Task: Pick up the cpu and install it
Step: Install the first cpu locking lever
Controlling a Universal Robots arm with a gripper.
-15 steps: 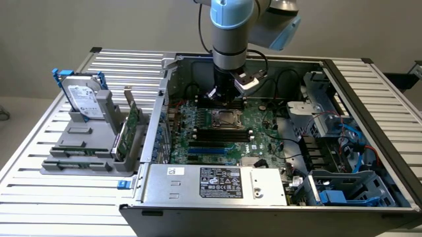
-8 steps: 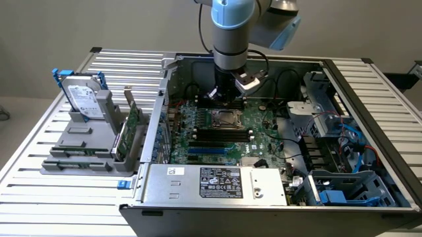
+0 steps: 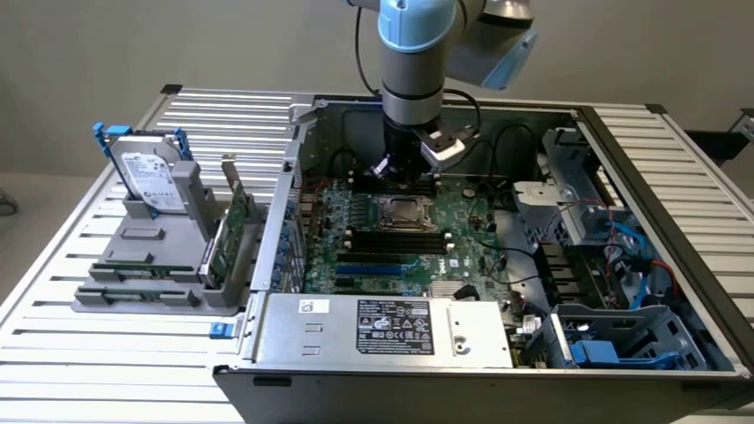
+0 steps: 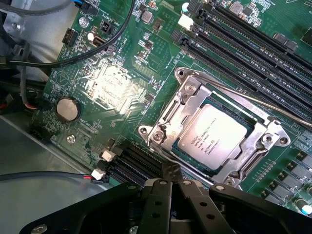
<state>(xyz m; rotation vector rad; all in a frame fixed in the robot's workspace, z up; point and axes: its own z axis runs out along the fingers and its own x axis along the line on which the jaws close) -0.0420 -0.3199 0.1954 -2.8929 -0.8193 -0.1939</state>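
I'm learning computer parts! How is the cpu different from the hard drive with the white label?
The cpu is small and square; the hard drive is much bigger and longer. The cpu lies flat in its socket on the green board inside the case; the hard drive stands upright in a grey holder outside it. Both are silvery metal.

cpu [image 4: 210, 138] in socket [image 4: 189, 103] (claw [image 4: 171, 172] near)

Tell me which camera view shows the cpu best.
The wrist view. The cpu lies within the socket's metal frame, its silver top and printed lettering plain to see. The exterior view shows the cpu as a small silver square on the green motherboard, without detail.
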